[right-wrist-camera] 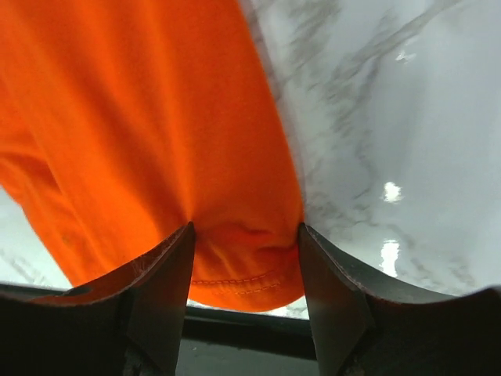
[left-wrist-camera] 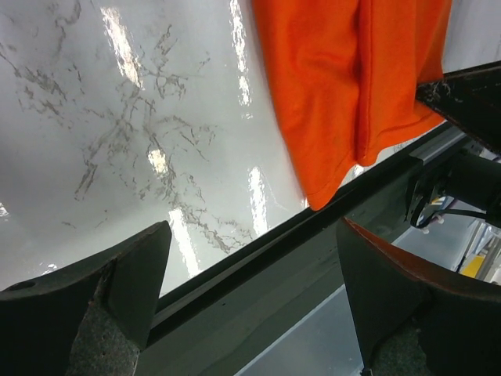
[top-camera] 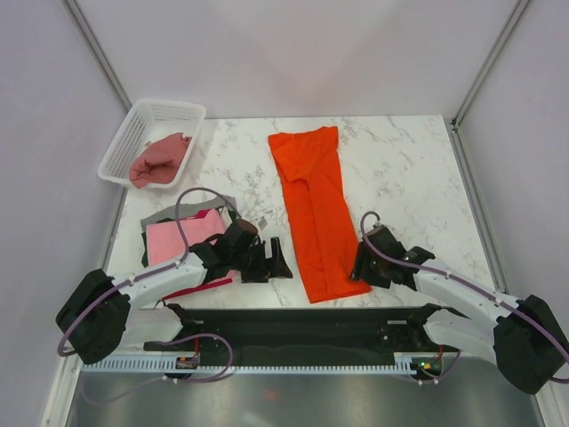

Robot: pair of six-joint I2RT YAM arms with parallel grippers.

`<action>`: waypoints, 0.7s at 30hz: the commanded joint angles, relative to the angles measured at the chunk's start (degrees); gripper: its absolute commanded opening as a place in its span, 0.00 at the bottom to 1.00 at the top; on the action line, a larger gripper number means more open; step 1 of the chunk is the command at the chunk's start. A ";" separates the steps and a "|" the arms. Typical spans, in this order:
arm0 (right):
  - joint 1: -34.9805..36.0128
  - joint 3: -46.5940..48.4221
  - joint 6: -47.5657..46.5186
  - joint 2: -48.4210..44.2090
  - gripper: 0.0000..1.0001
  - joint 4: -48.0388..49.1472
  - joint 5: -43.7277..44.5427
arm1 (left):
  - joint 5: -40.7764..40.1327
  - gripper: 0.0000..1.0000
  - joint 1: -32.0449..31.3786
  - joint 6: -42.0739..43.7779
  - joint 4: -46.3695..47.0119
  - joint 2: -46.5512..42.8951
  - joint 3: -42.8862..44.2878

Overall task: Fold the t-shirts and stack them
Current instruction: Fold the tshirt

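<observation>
A bright orange t-shirt [top-camera: 316, 209] lies folded into a long strip down the middle of the marble table [top-camera: 409, 169]. My right gripper [top-camera: 361, 265] is at its near right corner. In the right wrist view my right gripper [right-wrist-camera: 246, 229] stands partly open, its fingers straddling the puckered orange hem [right-wrist-camera: 243, 278]. My left gripper [top-camera: 281, 258] is open and empty just left of the strip's near end. In the left wrist view my left gripper [left-wrist-camera: 254, 229] faces the table's front edge, with the orange shirt [left-wrist-camera: 344, 86] above it.
A stack with a light pink t-shirt [top-camera: 178, 236] on top of grey [top-camera: 160, 214], dark and red [top-camera: 191, 290] cloth lies at the near left, under the left arm. A white mesh basket [top-camera: 169, 106] at the far left holds a dusty rose t-shirt [top-camera: 160, 160].
</observation>
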 commanded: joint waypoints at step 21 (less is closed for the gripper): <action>21.89 6.78 11.84 -0.77 0.62 -5.01 9.41 | -3.93 0.71 -4.06 -3.83 -5.92 -6.81 -4.83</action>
